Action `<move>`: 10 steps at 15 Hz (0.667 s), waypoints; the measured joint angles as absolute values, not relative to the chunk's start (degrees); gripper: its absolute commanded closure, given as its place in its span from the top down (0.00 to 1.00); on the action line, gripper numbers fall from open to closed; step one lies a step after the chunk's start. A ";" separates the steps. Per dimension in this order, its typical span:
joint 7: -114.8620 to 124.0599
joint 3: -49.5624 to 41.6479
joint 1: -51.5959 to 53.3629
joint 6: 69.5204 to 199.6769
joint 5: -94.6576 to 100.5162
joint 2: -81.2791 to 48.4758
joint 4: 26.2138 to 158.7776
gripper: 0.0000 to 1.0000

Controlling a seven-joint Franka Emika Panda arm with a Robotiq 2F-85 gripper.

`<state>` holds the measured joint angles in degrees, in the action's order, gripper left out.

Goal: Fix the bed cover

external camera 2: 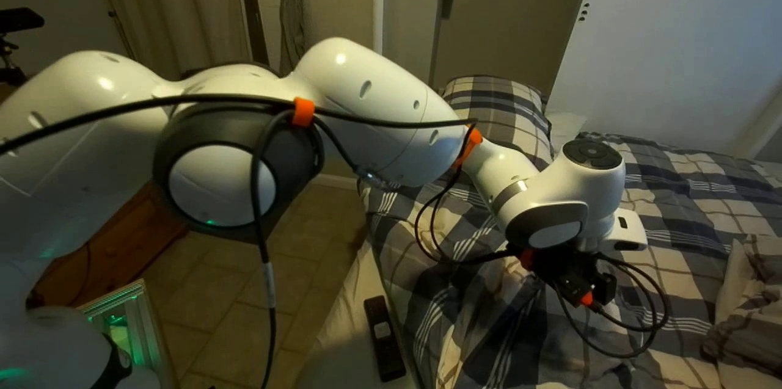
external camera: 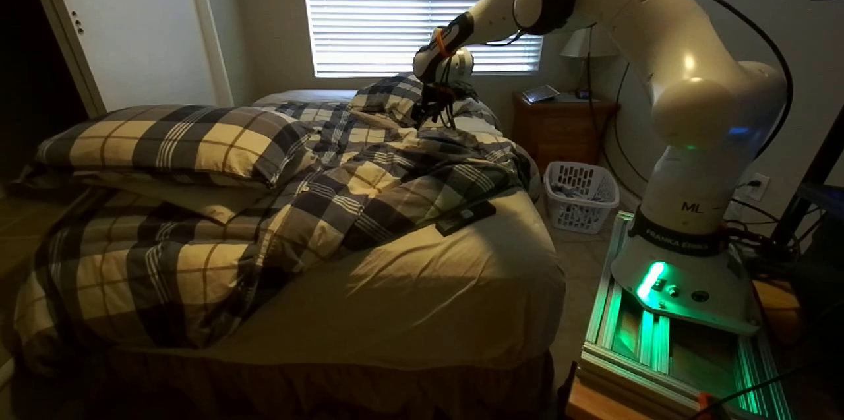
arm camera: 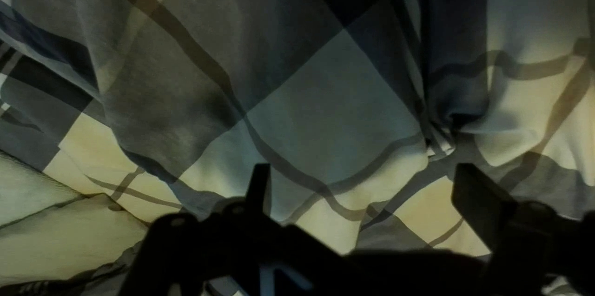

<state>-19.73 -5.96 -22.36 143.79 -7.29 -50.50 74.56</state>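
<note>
The bed cover [external camera: 369, 189] is a plaid comforter in cream and dark navy. It lies rumpled and bunched over the bed, with its near edge running diagonally and the tan sheet [external camera: 422, 301] bare in front. The cover also shows in an exterior view [external camera 2: 666, 193], and folds of it fill most of the wrist view [arm camera: 334, 101]. My gripper [external camera: 432, 118] is over the far part of the bed, close to the cover. In the wrist view, my gripper [arm camera: 362, 168] has its fingers wide apart with cover folds beyond them. I cannot tell whether the fingertips touch the cloth.
A plaid pillow [external camera: 191, 143] lies on the bed, and another [external camera: 389, 97] lies near the window. A dark remote [external camera: 465, 217] lies at the cover's edge; it also shows in an exterior view [external camera 2: 385, 340]. A white laundry basket [external camera: 580, 192] and wooden nightstand [external camera: 560, 130] stand beside the bed.
</note>
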 measured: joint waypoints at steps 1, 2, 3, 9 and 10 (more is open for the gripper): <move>-19.73 -5.66 -22.63 143.78 -7.29 -51.89 72.99 1.00; -19.73 -5.37 -22.94 143.59 -7.29 -53.18 71.48 1.00; -19.73 -5.17 -23.24 143.11 -7.29 -54.43 69.98 1.00; -19.73 -4.03 -24.98 138.69 -7.29 -60.18 62.95 0.44; -19.73 -3.90 -25.16 138.14 -7.29 -60.80 62.00 0.38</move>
